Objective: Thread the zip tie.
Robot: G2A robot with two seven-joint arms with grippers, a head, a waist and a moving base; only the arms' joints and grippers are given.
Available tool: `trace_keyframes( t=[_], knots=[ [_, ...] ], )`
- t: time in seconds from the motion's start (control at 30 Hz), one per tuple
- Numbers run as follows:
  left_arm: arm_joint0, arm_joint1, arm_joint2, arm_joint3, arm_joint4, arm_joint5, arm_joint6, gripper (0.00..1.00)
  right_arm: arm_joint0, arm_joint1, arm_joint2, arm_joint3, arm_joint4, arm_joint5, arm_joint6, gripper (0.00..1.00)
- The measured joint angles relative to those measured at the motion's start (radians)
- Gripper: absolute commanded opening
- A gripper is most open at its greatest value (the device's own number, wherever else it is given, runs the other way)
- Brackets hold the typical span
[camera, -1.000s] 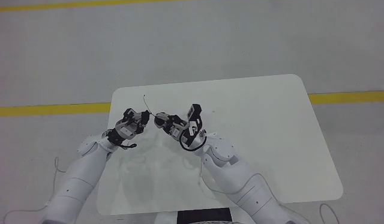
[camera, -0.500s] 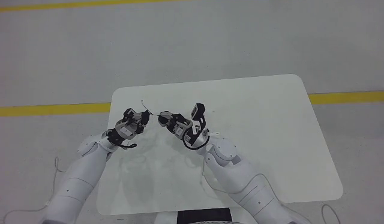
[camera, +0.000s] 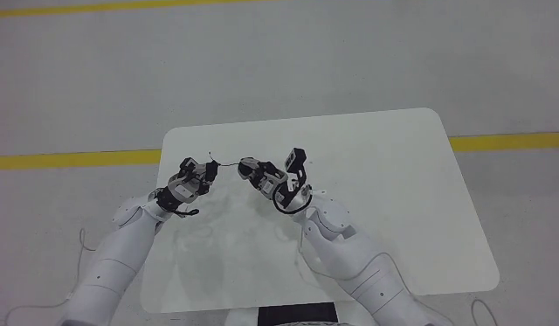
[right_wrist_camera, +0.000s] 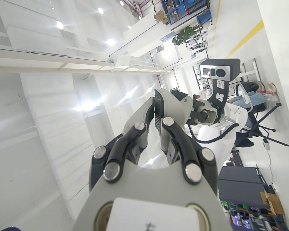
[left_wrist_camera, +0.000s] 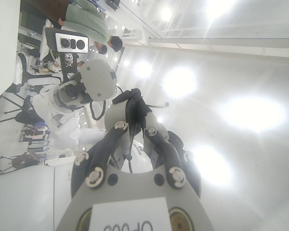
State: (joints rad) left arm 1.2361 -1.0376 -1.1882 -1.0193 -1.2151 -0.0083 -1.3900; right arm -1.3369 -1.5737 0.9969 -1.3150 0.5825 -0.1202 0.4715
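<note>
A thin black zip tie stretches in the air above the white table, between my two grippers. My left gripper is shut on it. In the left wrist view the tie pokes out sideways from the closed fingertips of that gripper, and its strap runs back between the fingers. My right gripper is just to the right, holding the tie's other end. In the right wrist view this gripper has its ribbed pads pressed together, and the tie itself is hidden between them.
The table's rounded far edge lies just beyond the grippers. Bare tabletop spreads out to the right. Grey floor with a yellow line surrounds the table.
My right gripper has shifted to the right, away from the left one. The tie's tail that stood up past the left gripper has shortened, and the tie now runs straighter between the grippers.
</note>
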Motion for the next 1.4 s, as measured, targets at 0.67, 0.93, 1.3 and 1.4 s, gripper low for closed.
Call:
trace_keyframes(
  t=[0.67, 0.93, 1.3, 1.4],
  knots=[
    [0.000, 0.000, 0.000, 0.000, 0.000, 0.000, 0.000, 0.00, -0.009, 0.012, 0.018, -0.006, 0.018, -0.008, 0.003, 0.00],
    [0.000, 0.000, 0.000, 0.000, 0.000, 0.000, 0.000, 0.00, -0.014, 0.017, 0.026, -0.009, 0.028, -0.012, 0.002, 0.00],
    [0.000, 0.000, 0.000, 0.000, 0.000, 0.000, 0.000, 0.00, -0.018, 0.022, 0.033, -0.017, 0.035, -0.016, 0.000, 0.00],
    [0.000, 0.000, 0.000, 0.000, 0.000, 0.000, 0.000, 0.00, -0.019, 0.024, 0.034, -0.019, 0.037, -0.017, 0.000, 0.00]
  ],
)
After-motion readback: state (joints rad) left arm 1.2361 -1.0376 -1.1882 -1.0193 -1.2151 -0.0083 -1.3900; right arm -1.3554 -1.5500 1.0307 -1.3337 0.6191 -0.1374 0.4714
